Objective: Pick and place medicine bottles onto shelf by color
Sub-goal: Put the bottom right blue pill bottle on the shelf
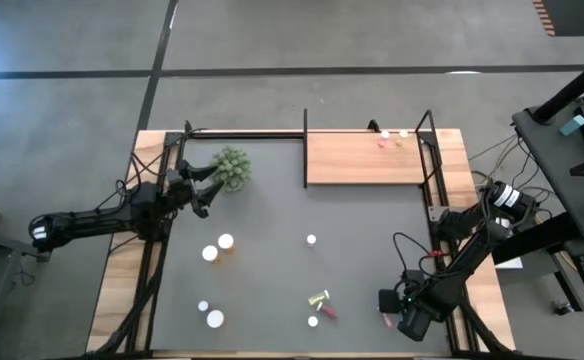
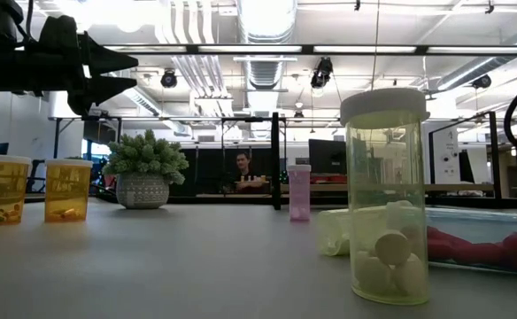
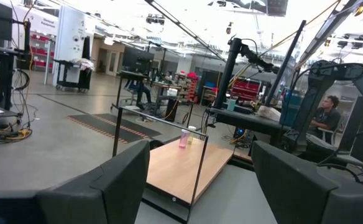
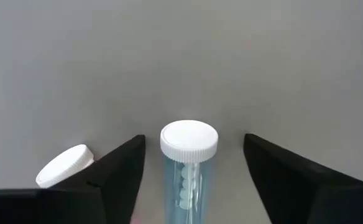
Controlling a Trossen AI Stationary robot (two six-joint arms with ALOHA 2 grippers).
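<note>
A blue medicine bottle (image 4: 188, 180) with a white cap (image 4: 189, 140) sits on the grey table between the fingers of my right gripper (image 4: 194, 138). The gripper is open and points down near the table's near right corner (image 1: 390, 303). A gap shows on each side of the bottle. My left gripper (image 3: 200, 180) waits open and empty above the table's far left, beside the plant (image 1: 230, 167). The shelf (image 1: 362, 160) at the far right bears two small bottles (image 1: 383, 138). Other bottles stand or lie on the table: orange (image 1: 218, 247), yellow-green (image 1: 319, 297), red (image 1: 325, 313).
Another white-capped bottle (image 4: 63, 165) lies close beside my right gripper's finger. More white-capped bottles sit at mid-table (image 1: 311, 240) and near left (image 1: 214, 319). Black rods (image 1: 305, 150) edge the shelf. A person sits in the room beyond the table (image 2: 245, 173).
</note>
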